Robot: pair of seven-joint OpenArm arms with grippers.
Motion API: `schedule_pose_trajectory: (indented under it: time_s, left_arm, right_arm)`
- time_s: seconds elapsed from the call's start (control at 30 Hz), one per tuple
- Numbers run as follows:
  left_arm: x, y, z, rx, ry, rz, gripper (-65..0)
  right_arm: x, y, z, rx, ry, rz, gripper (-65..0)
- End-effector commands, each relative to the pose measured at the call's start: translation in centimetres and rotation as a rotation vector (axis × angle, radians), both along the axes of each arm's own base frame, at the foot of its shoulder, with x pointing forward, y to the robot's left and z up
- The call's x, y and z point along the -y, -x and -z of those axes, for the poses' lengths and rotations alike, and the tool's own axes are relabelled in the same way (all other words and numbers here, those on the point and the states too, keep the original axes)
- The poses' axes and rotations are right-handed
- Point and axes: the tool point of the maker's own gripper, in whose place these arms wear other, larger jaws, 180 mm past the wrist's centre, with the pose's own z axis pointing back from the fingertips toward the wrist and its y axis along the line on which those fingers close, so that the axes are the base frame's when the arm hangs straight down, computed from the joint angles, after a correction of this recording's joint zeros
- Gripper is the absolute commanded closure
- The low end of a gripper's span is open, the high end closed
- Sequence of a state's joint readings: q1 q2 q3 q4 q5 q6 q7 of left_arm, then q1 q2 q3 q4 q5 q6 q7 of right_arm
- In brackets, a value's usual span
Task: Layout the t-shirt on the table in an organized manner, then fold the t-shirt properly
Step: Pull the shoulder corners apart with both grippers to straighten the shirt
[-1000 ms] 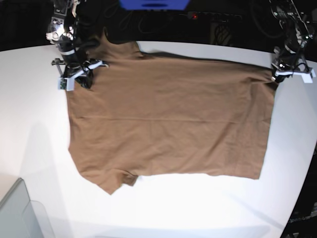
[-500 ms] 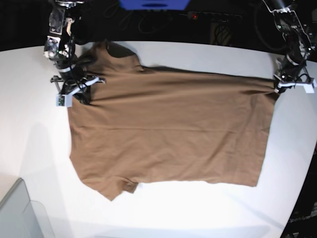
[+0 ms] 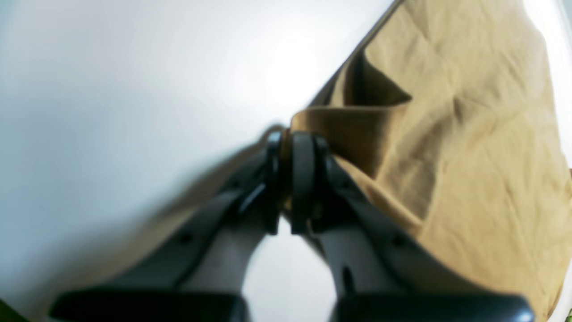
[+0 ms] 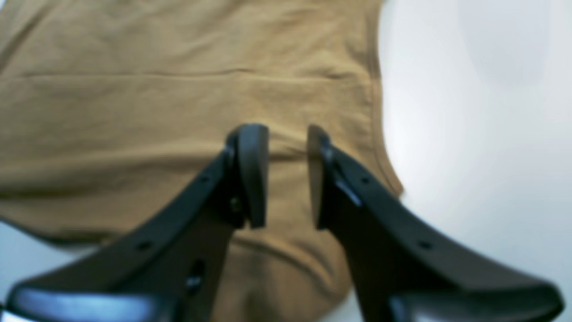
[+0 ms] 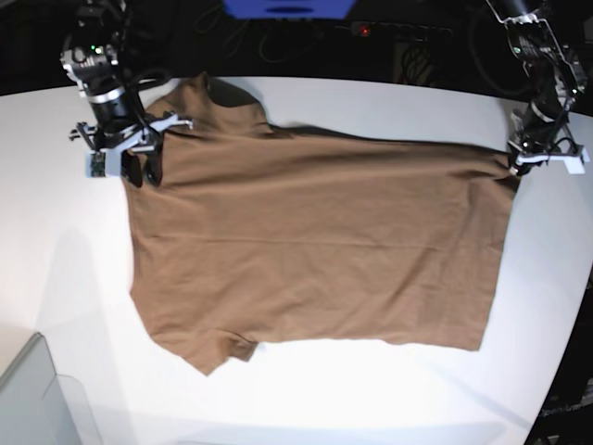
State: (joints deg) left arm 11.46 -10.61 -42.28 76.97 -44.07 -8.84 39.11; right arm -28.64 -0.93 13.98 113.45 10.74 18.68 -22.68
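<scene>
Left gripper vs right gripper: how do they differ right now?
The left gripper has its jaws pressed together on a fold at the t-shirt's edge; the right gripper has a clear gap between its jaws, with nothing held. In the base view the left sits at the shirt's right-hand corner, the right near its upper left by the sleeve. Both have dark curved fingers over the white table.

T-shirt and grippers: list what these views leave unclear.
- T-shirt neck trim: base view, too small and dark to make out.
- Left gripper: left wrist view, blurred; the cloth pinched between its fingers is barely visible.
- Right gripper: right wrist view, blurred; height above the shirt unclear.
- Bin: base view, cut off by the corner.
</scene>
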Motion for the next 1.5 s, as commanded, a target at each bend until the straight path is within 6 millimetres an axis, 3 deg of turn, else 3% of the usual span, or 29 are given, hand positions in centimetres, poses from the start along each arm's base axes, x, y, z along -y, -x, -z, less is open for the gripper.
schedule_pose_trajectory:
  time_s: [0.0, 0.17, 0.3, 0.53, 0.9, 1.03, 1.2, 1.3, 1.47]
  left_arm:
    - [-0.6, -0.2, -0.7, 0.007, -0.02, 0.007, -0.4]
    - [-0.2, 0.3, -0.2, -0.004, -0.008, 0.003, -0.4]
    - [-0.2, 0.9, 0.1, -0.017, -0.008, 0.003, -0.1]
    - [0.1, 1.5, -1.1, -0.004, -0.044, 0.024, -0.1]
    - [0.6, 1.4, -1.7, 0.011, -0.049, 0.031, -0.1]
    - [0.4, 1.4, -1.7, 0.011, -0.054, 0.031, -0.1]
    - [0.3, 1.4, -1.7, 0.009, -0.056, 0.031, -0.1]
    - [0.3, 1.4, -1.7, 0.009, -0.056, 0.031, -0.1]
    - [0.3, 1.2, -2.0, 0.017, -0.062, 0.035, -0.1]
  right_arm:
    - [-1.0, 0.6, -0.3, 0.007, -0.017, -0.019, -20.2]
    - [-2.9, 3.8, 2.3, -0.1, -0.062, -0.039, -27.7]
    - [-3.3, 5.6, 4.1, -0.166, -0.1, 0.0, -32.9]
    - [-3.5, 8.0, 6.7, -0.257, -0.118, 0.011, -35.2]
    - [-3.3, 9.6, 7.8, -0.302, -0.116, 0.016, -35.5]
    - [-2.0, 9.5, 8.3, -0.309, -0.103, 0.055, -35.4]
    - [-1.7, 10.1, 9.6, -0.343, -0.109, 0.065, -34.8]
    - [-1.9, 10.1, 9.7, -0.344, -0.114, 0.063, -29.0]
    - [-1.8, 9.7, 9.1, -0.327, -0.113, 0.065, -3.0]
